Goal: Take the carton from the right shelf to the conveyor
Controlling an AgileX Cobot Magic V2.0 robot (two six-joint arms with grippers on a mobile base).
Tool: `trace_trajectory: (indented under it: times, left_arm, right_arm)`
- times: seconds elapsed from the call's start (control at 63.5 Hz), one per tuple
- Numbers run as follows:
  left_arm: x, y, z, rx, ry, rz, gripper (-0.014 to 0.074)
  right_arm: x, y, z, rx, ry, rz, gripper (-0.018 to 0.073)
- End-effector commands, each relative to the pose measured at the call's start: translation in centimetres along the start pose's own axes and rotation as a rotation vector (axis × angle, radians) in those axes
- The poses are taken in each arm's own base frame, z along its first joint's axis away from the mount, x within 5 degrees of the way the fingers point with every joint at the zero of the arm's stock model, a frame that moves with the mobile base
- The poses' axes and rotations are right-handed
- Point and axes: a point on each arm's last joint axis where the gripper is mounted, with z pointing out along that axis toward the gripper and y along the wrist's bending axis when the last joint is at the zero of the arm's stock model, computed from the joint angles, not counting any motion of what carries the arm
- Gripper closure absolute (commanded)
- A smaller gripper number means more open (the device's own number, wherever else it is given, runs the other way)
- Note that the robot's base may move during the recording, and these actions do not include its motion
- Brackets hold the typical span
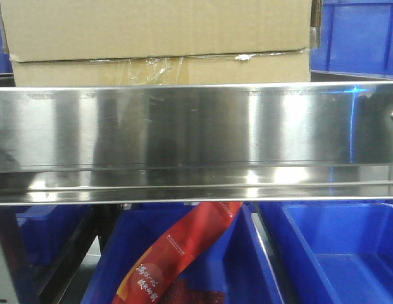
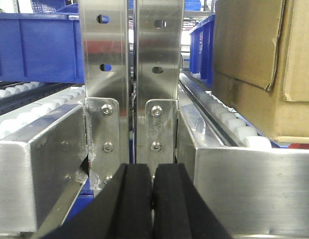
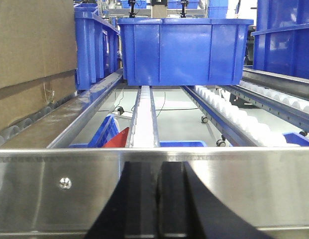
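The brown carton (image 1: pixel 158 38) sits on the shelf behind the shiny steel front rail (image 1: pixel 196 139), with wrinkled clear tape along its lower seam. It shows at the right in the left wrist view (image 2: pixel 263 64) and at the left in the right wrist view (image 3: pixel 30 59). My left gripper (image 2: pixel 153 199) is shut and empty, just in front of the rack's uprights (image 2: pixel 132 74), left of the carton. My right gripper (image 3: pixel 158 199) is shut and empty, close before the front rail (image 3: pixel 69 189), right of the carton. The conveyor is out of view.
Blue plastic bins stand on the shelf beside the carton (image 3: pixel 184 47) and on the level below (image 1: pixel 335 253). A red packet (image 1: pixel 177 253) lies in a lower bin. White rollers (image 3: pixel 234 114) run along the shelf lanes.
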Motion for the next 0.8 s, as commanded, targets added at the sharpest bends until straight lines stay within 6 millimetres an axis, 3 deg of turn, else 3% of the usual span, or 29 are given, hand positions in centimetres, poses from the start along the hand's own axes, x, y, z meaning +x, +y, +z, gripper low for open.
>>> trace_trajectory:
  times: [0.0, 0.787]
  left_arm:
    - [-0.26, 0.03, -0.05, -0.005, -0.021, 0.000, 0.0582]
    - [-0.91, 0.03, -0.08, -0.005, -0.093, -0.001, 0.0582]
  right_arm:
    - [-0.23, -0.02, -0.03, 0.003, -0.027, -0.006, 0.0627]
    - [-0.53, -0.03, -0.05, 0.005, -0.060, -0.006, 0.0627]
